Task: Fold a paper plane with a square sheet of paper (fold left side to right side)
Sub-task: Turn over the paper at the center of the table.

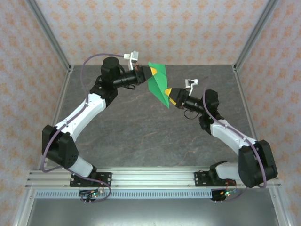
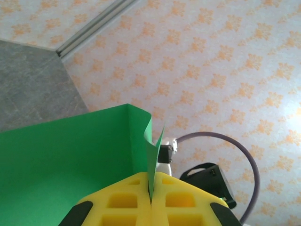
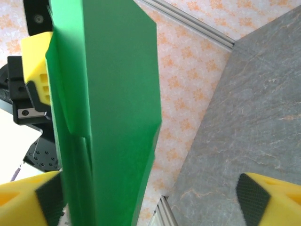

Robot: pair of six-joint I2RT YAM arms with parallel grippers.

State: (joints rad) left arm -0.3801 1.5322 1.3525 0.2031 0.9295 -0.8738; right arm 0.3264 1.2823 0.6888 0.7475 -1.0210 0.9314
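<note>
Where the left arm reaches toward the far wall in the top view, the left gripper (image 1: 149, 71) has its yellow fingertips pressed together on the upper edge of the folded green paper (image 1: 158, 84). The left wrist view shows the two pads (image 2: 127, 202) meeting, with a thin flap of the paper (image 2: 61, 165) nipped in the seam between them. The paper is held up over the grey table (image 1: 131, 136), slanting down and to the right between the two arms, its layers creased into a pointed shape. At its lower tip sits the right gripper (image 1: 170, 95). In the right wrist view its fingers (image 3: 270, 200) stand spread wide, and the paper (image 3: 113, 103) rises close beside one finger, well apart from the other; whether it touches that pad I cannot tell.
</note>
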